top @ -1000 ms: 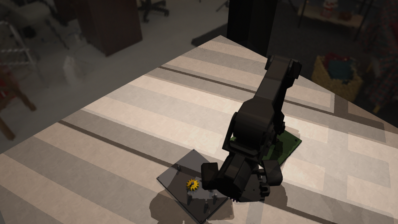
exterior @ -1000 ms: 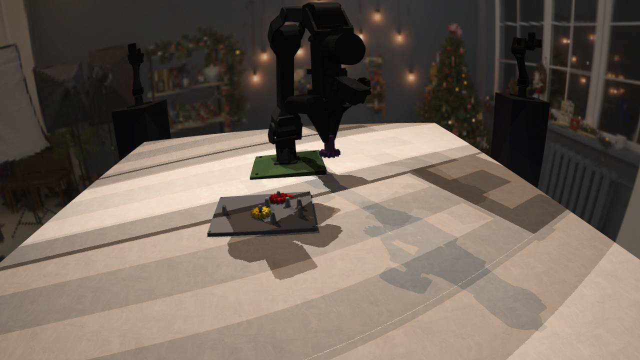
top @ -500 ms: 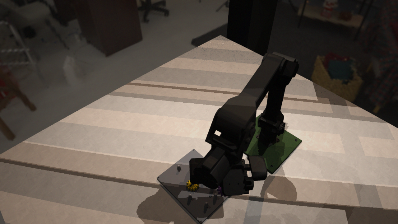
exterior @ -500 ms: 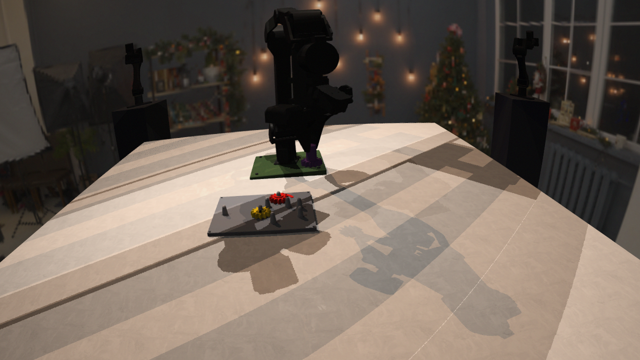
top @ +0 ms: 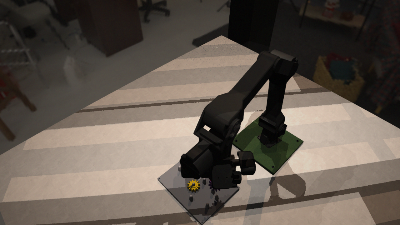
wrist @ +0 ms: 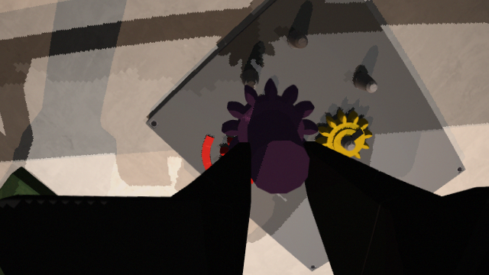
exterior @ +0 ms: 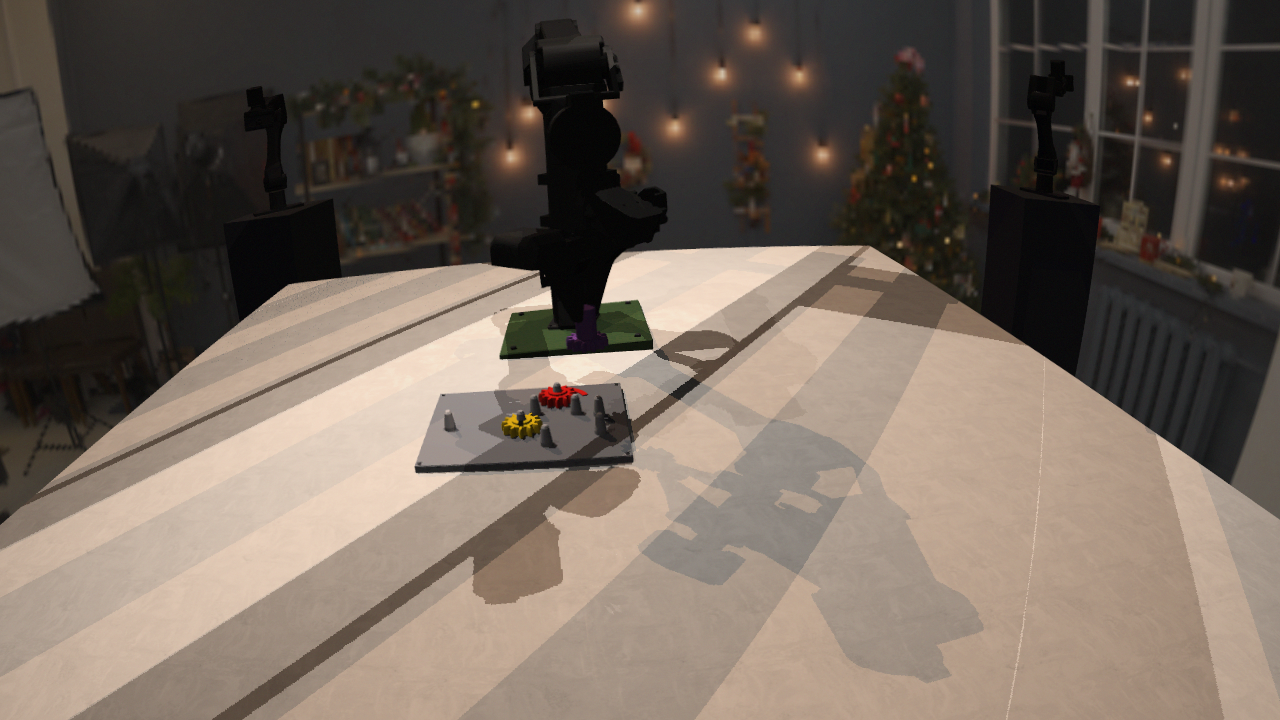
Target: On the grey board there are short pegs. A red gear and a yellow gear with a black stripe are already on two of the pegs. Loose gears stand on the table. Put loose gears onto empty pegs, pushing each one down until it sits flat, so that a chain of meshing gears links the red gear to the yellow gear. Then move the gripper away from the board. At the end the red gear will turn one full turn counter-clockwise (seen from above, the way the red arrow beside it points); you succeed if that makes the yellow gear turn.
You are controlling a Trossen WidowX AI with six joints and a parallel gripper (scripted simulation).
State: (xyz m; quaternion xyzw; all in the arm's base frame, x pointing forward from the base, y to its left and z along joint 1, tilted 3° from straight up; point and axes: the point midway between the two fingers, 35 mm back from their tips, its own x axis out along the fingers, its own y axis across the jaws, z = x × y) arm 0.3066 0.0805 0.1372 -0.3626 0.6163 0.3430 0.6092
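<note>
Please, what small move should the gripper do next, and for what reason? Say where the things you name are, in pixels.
Probably shift the gripper (wrist: 276, 153) a little to bring the purple gear (top: 211, 187) (exterior: 587, 338) (wrist: 272, 114) over an empty peg between the red gear (exterior: 556, 395) and the yellow gear (top: 193, 186) (exterior: 521, 425) (wrist: 348, 138), before lowering. The purple gear is gripped by its stem and hangs above the grey board's (top: 174, 179) (exterior: 483, 452) (wrist: 412, 153) level, on no peg.

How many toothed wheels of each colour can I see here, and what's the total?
Red gear: 1
Yellow gear: 1
Purple gear: 1
Total: 3
</note>
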